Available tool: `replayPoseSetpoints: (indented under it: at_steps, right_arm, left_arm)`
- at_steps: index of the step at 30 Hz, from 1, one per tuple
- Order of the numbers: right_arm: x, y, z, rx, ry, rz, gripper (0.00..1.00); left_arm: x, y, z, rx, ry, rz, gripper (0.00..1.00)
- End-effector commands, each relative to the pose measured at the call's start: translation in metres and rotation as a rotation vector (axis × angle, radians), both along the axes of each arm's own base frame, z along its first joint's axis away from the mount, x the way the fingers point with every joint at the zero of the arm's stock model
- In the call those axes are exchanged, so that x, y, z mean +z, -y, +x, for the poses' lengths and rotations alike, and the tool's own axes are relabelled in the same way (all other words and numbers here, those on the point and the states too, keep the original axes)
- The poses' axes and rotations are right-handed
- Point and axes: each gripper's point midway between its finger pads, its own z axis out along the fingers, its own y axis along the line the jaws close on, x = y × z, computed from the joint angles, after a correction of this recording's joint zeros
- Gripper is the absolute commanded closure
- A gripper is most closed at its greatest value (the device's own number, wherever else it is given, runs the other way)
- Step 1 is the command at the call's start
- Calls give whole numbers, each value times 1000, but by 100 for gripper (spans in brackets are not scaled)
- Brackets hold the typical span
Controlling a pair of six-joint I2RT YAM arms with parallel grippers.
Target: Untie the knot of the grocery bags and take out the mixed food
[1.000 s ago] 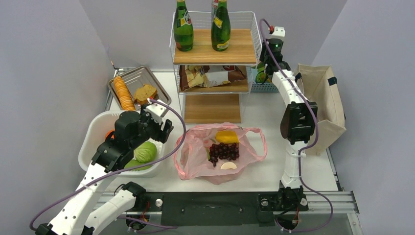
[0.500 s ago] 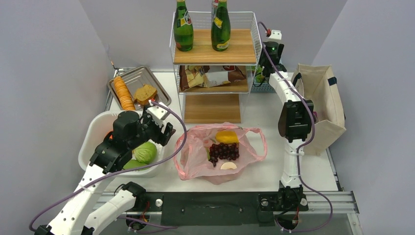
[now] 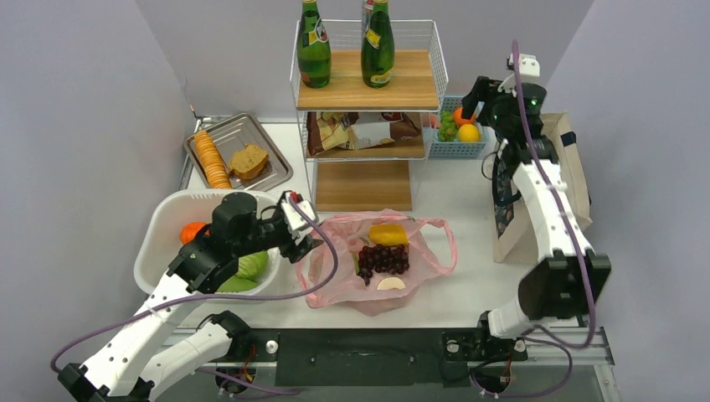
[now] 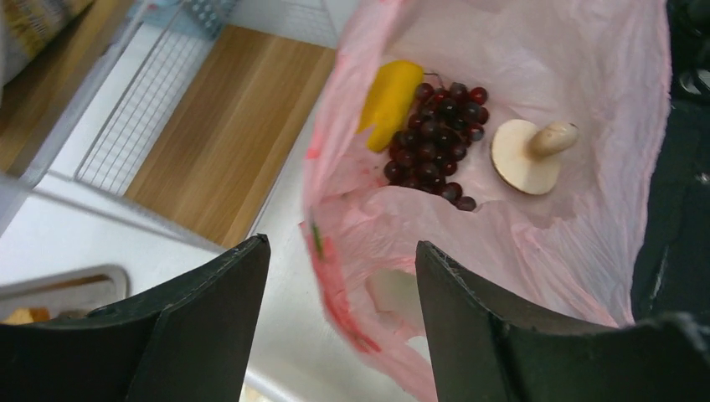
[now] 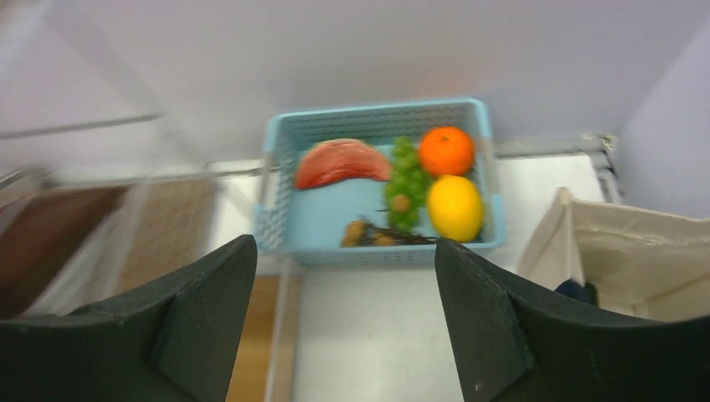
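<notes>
Left gripper [image 4: 342, 251] hovers with its jaws wide and nothing between them, just at the left lip of the pink bag [image 3: 335, 280], with the white tub [image 3: 159, 228] close behind it on the left. The bag lies slumped near the middle of the table in front of the wire rack [image 3: 368, 151]. Its mouth gapes open and I can make out no tie in the handles, so the knot looks undone. Inside, in plain sight, sit a yellow piece [image 4: 387, 99], a bunch of dark grapes [image 4: 435, 134] touching it, and a mushroom [image 4: 529, 151] just in front of the grapes.

Far off to the right, the right gripper [image 5: 345, 244] hangs spread wide and empty, above and just short of the blue basket [image 5: 377, 110], beside the canvas tote [image 3: 569, 167].

The likely trouble is the film itself. A jaw reaching in from this edge could pinch the thin plastic along with the food, and with nothing pinning the bag down, the whole thing would lift or drag across the table. The grapes may also shed or roll if squeezed off-centre, and the mushroom's rounded stem could squirt out of a grip.
</notes>
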Motion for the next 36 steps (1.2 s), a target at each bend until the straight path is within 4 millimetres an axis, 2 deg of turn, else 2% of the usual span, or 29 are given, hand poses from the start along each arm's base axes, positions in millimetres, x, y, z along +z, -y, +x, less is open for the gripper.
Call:
replayPoseSetpoints:
  at_steps: [1, 2, 3, 4, 5, 6, 7, 8, 9, 11, 13, 16, 17, 18, 19, 20, 21, 22, 23, 24, 26, 29, 31, 34, 36]
  right_arm:
    - [38, -65, -104, 390, 41, -50, 27]
    - [28, -70, -121, 426, 15, -76, 27]
    - [33, -80, -154, 501, 26, -151, 27]
    - [26, -85, -170, 541, 13, -185, 27]
    - [29, -97, -201, 621, 35, -254, 27]
    - [25, -105, -216, 665, 36, -278, 27]
    - [30, -117, -244, 739, 76, -322, 27]
    - [25, -124, -256, 781, 79, -337, 28]
    - [28, -138, -277, 846, 111, -360, 29]
    - [18, -158, -299, 933, 118, -403, 31]
    - [-1, -177, -313, 1020, 105, -464, 36]
    - [-24, -195, -319, 1102, 90, -511, 42]
    - [-38, -202, -320, 1137, 78, -575, 46]
    - [-47, -210, -328, 1186, 80, -617, 47]
    - [-64, -212, -325, 1204, 65, -701, 50]
    - [-70, -219, -330, 1238, 76, -740, 52]
    - [-86, -221, -327, 1243, 56, -807, 55]
    - [-92, -225, -326, 1245, 66, -849, 57]
    - [-107, -227, -325, 1253, 36, -883, 59]
    - [-111, -230, -323, 1245, 41, -909, 59]
    - [-132, -232, -319, 1242, -1, -964, 61]
    - [-159, -224, -314, 1235, -48, -1047, 59]
    - [-174, -223, -316, 1271, -67, -1082, 52]
    - [-194, -224, -314, 1299, -101, -1105, 41]
    - [-203, -227, -311, 1322, -127, -1081, 40]
  left_arm:
    - [0, 19, -2, -60, 117, 47, 38]
    - [-3, 18, -1, -43, 111, 52, 38]
    - [-4, 15, 3, 7, 95, 48, 37]
    - [-5, 13, 5, 36, 88, 40, 36]
    - [-3, 6, 12, 116, 71, 23, 35]
    - [-2, 1, 15, 160, 62, 12, 34]
    - [0, -10, 22, 246, 27, -13, 32]
    - [4, -15, 23, 272, 11, -35, 31]
    - [6, -23, 23, 302, -39, -67, 31]
    - [5, -30, 19, 326, -126, -124, 30]
    - [-1, -31, 16, 357, -218, -169, 29]
    - [-13, -19, 10, 341, -339, -217, 30]
    - [-20, -9, 6, 310, -405, -238, 30]
    - [-24, -6, 5, 299, -434, -241, 30]
    - [-34, -2, 3, 298, -486, -237, 33]
    - [-38, -1, 3, 302, -502, -237, 36]
    - [-44, -2, 3, 305, -517, -239, 45]
    - [-42, -2, 2, 299, -510, -246, 52]
    - [-40, 0, -1, 277, -509, -249, 64]
    - [-36, 2, -5, 251, -507, -256, 73]
    - [-29, 2, -9, 229, -497, -267, 81]
    - [-25, 0, -12, 228, -481, -273, 91]
    - [-25, -1, -11, 236, -474, -275, 99]
    - [-22, -2, -10, 240, -462, -280, 100]
    - [-19, -2, -10, 234, -452, -278, 100]
